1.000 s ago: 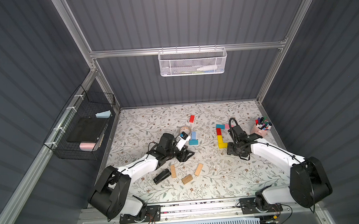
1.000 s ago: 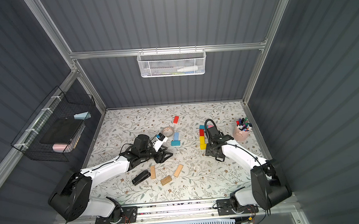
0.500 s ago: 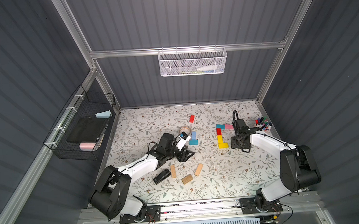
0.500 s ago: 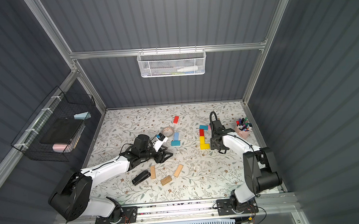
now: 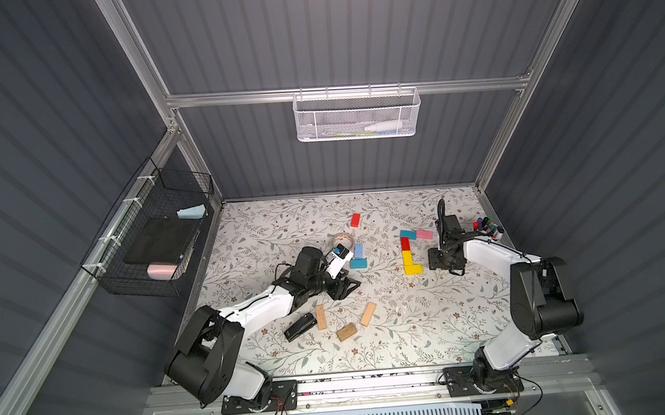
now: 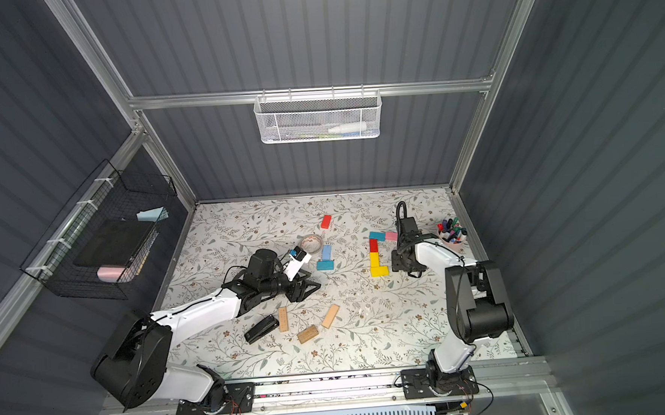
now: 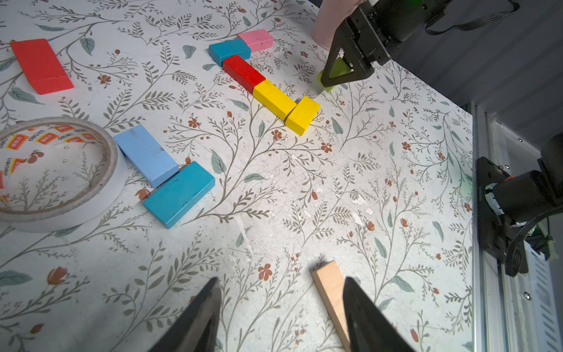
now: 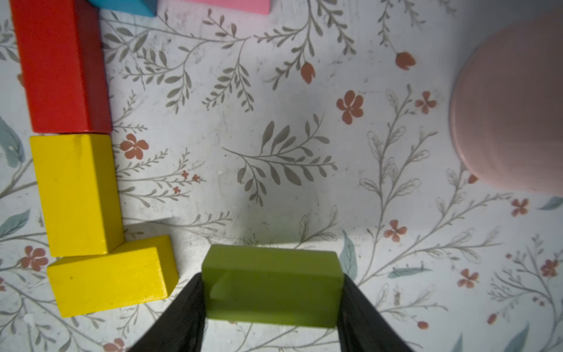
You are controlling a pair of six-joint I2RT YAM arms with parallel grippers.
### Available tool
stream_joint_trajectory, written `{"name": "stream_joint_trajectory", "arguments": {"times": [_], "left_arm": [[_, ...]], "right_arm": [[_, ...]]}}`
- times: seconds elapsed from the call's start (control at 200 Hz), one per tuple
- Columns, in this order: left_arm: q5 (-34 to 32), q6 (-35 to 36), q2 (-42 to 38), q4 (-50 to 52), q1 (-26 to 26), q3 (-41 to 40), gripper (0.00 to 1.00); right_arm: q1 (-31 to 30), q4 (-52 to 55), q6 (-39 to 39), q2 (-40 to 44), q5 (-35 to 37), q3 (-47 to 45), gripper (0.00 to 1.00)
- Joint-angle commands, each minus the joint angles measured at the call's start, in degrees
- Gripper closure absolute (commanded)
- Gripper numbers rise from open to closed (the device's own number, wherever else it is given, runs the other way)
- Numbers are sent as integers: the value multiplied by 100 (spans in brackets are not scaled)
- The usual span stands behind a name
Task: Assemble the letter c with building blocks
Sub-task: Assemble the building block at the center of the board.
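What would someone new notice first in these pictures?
The half-built letter of teal, pink, red and yellow rectangular wooden blocks stands out on the floral table beside the right arm. The right gripper clamps a lime green rectangular block beside the end yellow block. Three bare tan wooden blocks lie near the front.

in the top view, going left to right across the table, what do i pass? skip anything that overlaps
black stapler → tape roll → red block in the c's upright → pink block → pen cup
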State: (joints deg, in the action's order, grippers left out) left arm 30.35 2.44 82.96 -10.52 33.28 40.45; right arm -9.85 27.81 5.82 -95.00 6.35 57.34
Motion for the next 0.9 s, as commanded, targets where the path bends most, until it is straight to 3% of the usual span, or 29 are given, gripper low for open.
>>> {"name": "stream_joint_trajectory", "arguments": {"times": [0.0,0.295,0.896], "left_arm": [[102,107,73,-38,12,103,38],[103,108,73,-27,12,109,38],[103,101,97,-23,12,124,39]], "right_arm": [[24,-100,-291,-77,-252,137,47],[40,-120,-355,-280,-527,233,46],[35,-16,-324,-449,-605,260,36]]}}
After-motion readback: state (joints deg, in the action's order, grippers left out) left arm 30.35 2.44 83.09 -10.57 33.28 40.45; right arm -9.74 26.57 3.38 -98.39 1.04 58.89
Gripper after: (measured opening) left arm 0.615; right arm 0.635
